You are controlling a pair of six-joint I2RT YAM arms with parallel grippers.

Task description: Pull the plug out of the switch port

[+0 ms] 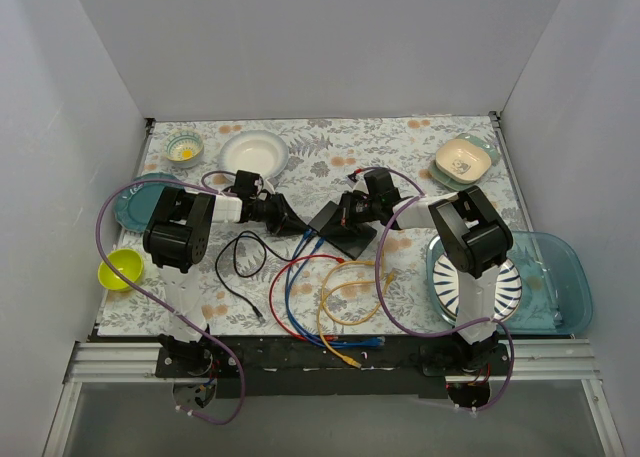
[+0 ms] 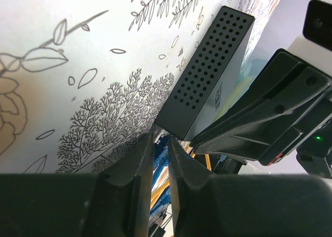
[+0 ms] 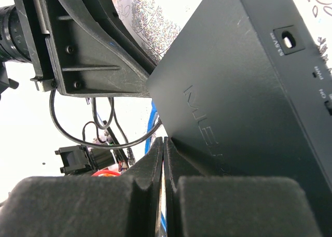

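two robot arms (image 1: pixel 180 227) (image 1: pixel 470 232), one black switch (image 1: pixel 340 227), several cables (image 1: pixel 228 277) (image 1: pixel 272 292) (image 1: pixel 288 295) (image 1: pixel 322 312), four bowls (image 1: pixel 185 149) (image 1: pixel 254 153) (image 1: pixel 120 269) (image 1: pixel 463 159), two round plates (image 1: pixel 130 205) (image 1: pixel 505 282), one blue tub (image 1: pixel 555 277), one flowery surface (image 1: pixel 400 142)

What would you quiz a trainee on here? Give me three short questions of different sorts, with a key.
1. True or false: the left gripper and the right gripper come at the switch from opposite sides.
2. Which bowl sits by the left edge of the table? A red; B yellow-green; C black.
3. Fill in: the striped plate rests in the blue ____.
Key: 1 true; 2 B, the yellow-green bowl; 3 tray.
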